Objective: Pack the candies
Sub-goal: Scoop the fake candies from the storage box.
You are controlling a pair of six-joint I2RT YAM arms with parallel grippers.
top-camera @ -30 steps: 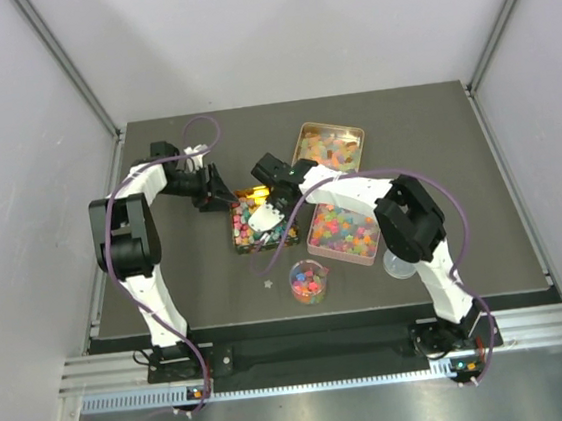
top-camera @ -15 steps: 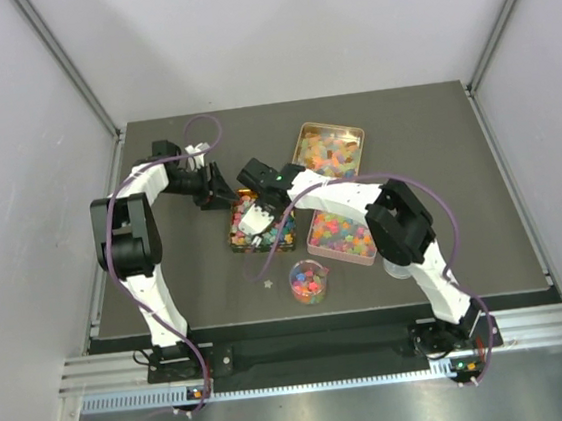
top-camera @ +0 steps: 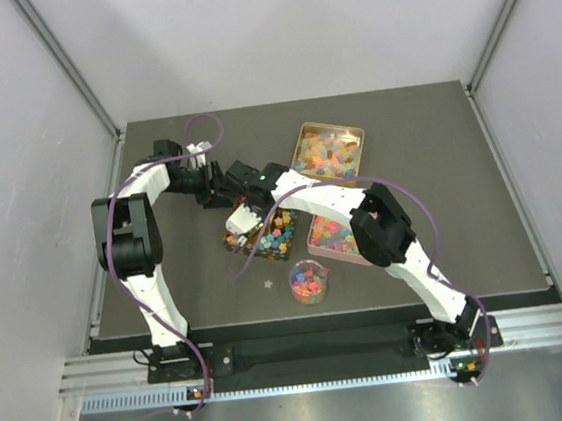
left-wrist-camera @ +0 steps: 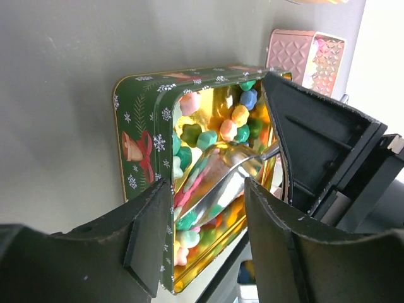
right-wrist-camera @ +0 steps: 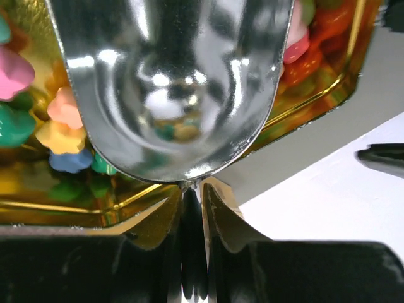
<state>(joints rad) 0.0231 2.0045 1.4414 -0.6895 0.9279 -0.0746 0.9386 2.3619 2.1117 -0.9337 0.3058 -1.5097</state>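
The right gripper (right-wrist-camera: 191, 192) had swung left, pinching a scoop (right-wrist-camera: 170, 82) over candies (left-wrist-camera: 235, 120) in the green tin (left-wrist-camera: 136, 139); the left gripper (left-wrist-camera: 207, 192) stood spread.

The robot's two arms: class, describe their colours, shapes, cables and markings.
Both the left arm and the right arm have white links joined by chunky black joints, with a purple cable looping along each. A small green light glows near the right wrist. The left gripper has flat, angular matte-black fingers.
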